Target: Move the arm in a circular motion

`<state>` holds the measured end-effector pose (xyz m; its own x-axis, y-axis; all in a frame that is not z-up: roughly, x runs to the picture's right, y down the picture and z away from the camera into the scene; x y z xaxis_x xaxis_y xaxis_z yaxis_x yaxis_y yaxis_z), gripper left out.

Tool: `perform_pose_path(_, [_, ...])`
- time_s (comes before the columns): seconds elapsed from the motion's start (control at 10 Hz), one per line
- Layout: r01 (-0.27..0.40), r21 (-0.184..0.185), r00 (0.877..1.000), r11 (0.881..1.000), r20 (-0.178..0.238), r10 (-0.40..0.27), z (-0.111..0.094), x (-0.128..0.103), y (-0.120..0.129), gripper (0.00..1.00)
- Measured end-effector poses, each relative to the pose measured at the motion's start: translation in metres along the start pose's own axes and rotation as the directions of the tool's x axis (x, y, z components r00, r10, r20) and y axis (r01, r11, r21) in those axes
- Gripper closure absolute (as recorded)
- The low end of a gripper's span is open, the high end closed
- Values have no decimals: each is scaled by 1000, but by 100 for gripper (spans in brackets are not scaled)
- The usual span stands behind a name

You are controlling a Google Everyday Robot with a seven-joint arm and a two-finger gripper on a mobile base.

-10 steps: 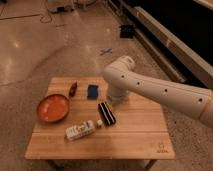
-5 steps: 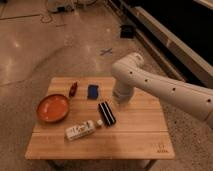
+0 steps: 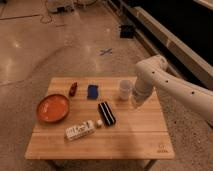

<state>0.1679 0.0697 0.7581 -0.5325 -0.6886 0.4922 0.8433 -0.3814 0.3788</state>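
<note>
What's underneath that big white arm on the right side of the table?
Under the arm there is bare wooden table, with a clear cup just beside it. The gripper points down there; the arm hides the tabletop directly behind it.

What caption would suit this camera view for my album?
White robot arm reaches over a wooden table, its gripper beside a clear cup.

- No text, brand or number is legible anywhere in my camera view.
- Desk (image 3: pixel 60 145): a small dark mark sits near its front right corner; unreadable.
- White bottle (image 3: pixel 80 130): carries a printed label; characters too blurred to read.
- Floor (image 3: pixel 60 35): a blue cross-shaped tape mark (image 3: pixel 105 51); no lettering.
</note>
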Motion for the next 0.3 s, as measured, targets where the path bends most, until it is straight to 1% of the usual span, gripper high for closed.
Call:
perform_pose_path(0.1, [-16, -4, 1000, 1000, 6, 16, 3, 13, -2, 62])
perform_pose_path(0.2, [-19, 0, 1000, 1000, 7, 19, 1, 17, -5, 62])
perform_pose_path(0.3, [-14, 1, 1000, 1000, 6, 14, 0, 15, 0, 62])
